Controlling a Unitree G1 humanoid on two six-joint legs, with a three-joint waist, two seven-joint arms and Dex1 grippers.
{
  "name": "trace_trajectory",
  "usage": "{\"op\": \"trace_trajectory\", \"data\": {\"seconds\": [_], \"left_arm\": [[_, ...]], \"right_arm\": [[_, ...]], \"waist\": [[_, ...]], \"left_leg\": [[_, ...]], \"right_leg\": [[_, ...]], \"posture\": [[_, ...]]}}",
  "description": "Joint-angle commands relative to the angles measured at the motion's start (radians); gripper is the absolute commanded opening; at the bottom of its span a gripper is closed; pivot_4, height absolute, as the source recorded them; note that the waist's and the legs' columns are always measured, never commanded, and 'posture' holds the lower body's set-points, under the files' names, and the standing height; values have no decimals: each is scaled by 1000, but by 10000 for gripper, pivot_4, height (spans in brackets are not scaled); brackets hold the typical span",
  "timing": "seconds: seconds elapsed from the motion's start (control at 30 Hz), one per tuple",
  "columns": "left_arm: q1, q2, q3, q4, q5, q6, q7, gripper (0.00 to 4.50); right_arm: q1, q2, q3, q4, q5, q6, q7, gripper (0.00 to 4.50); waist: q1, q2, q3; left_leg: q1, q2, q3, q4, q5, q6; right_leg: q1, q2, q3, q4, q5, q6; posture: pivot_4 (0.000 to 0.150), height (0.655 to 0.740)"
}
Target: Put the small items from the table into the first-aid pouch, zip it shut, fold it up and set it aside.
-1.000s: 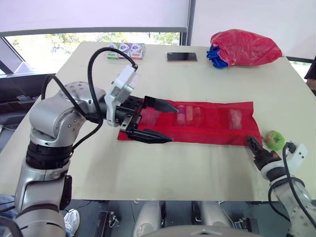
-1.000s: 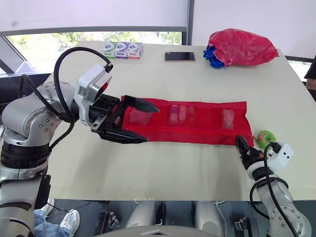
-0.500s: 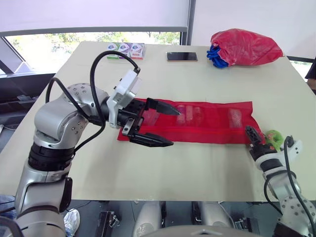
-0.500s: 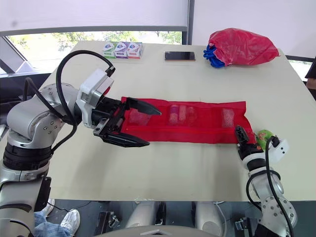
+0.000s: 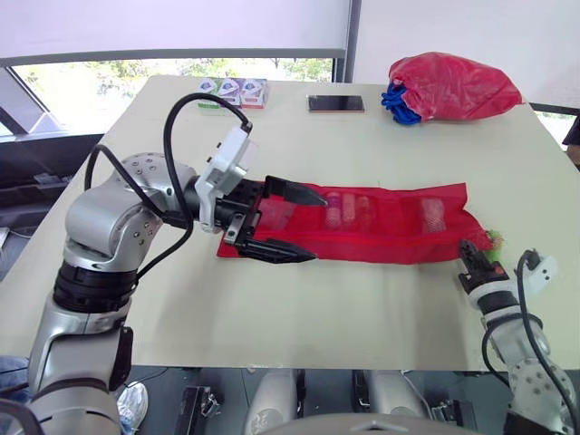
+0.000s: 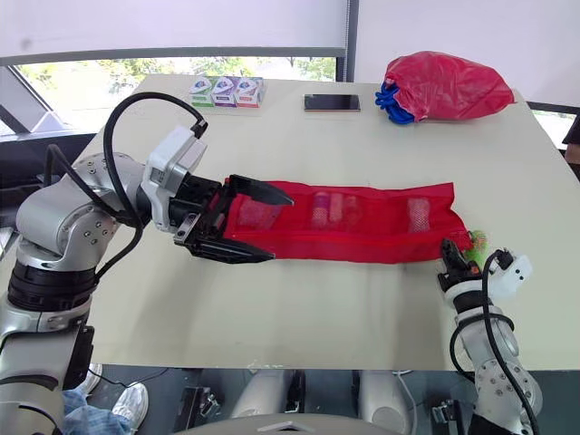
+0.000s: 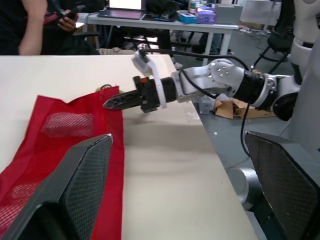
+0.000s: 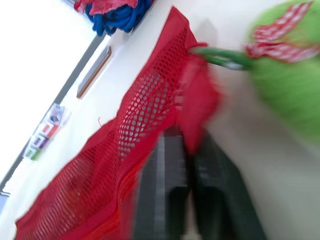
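The red mesh first-aid pouch [image 5: 381,227] lies flat across the table with small items showing through its pockets. My left gripper [image 5: 317,228] stands open at the pouch's left end, one finger over the mesh and one along its near edge. My right gripper [image 5: 469,251] is at the pouch's right near corner, shut on the mesh [image 8: 195,100], which is pinched between its fingers. A green item [image 8: 290,85] with a red-and-white band lies just beyond that corner, partly covered by it. The left wrist view also shows the right gripper [image 7: 107,104] touching the pouch edge.
At the table's far right sits a red plastic bag [image 5: 453,86] with something blue [image 5: 397,101] beside it. A dark phone [image 5: 335,103] and a row of small boxes [image 5: 234,92] lie along the far edge. A person [image 7: 40,25] sits beyond the table.
My right gripper has moved slightly at the pouch's right corner and shut on it. The corner now lies over the green item. The left gripper has barely moved.
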Motion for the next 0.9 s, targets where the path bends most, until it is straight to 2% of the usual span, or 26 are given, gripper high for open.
{"op": "trace_trajectory", "data": {"seconds": [0.03, 0.23, 0.37, 0.47, 0.57, 0.67, 0.8, 0.9], "left_arm": [[0, 1, 24, 8, 7, -31, 5, 45000], [6, 5, 32, 44, 46, -76, 30, 45000], [9, 16, 36, 63, 64, -94, 34, 45000], [2, 27, 48, 82, 70, -98, 35, 45000], [-4, 37, 46, 101, 90, -121, 29, 45000], [-13, 40, 49, 120, 96, -132, 23, 45000], [-23, 35, 48, 132, 103, -140, 27, 45000], [-20, 26, 47, 118, 97, -132, 39, 45000]], "right_arm": [[43, -75, -27, -66, -25, -27, 64, 862], [154, -335, -65, -119, -152, -67, 278, 862], [170, -448, -115, -120, -217, -131, 393, 862], [146, -567, -167, -153, -214, -137, 492, 862], [97, -669, -152, -212, -166, -87, 552, 862], [19, -779, -47, -277, -170, -28, 598, 862], [-126, -824, 117, -320, -166, 41, 595, 862], [-251, -860, 390, -335, -334, 81, 625, 862]], "waist": [[0, 0, 0], [1, 0, 0], [0, 0, 0], [0, 0, 0], [0, 0, 0], [0, 0, 1], [3, -3, 2], [3, -4, 2]], "left_leg": [[0, 0, 0, 0, 0, 0], [0, -1, 0, 0, 0, 0], [0, -1, 1, 0, 0, 0], [0, -1, 1, 0, 0, 0], [1, -1, 1, 0, 0, 0], [1, -1, 1, 1, 0, 0], [0, 0, 0, 1, 0, 0], [-1, -1, 0, 1, 0, 0]], "right_leg": [[0, 0, 0, 0, 0, 0], [0, 0, 2, -1, 0, 0], [0, 2, 2, 0, 0, 1], [0, 2, 2, 0, 0, 1], [0, 2, 3, 0, 0, 1], [1, 2, 2, 0, 0, 1], [1, 2, 1, 0, 0, 1], [0, 1, 1, 0, 0, 1]], "posture": [[1500, 7400], [1500, 7400], [1500, 7400], [1500, 7400], [1500, 7400], [1500, 7400], [1500, 7400], [1500, 7400]]}}
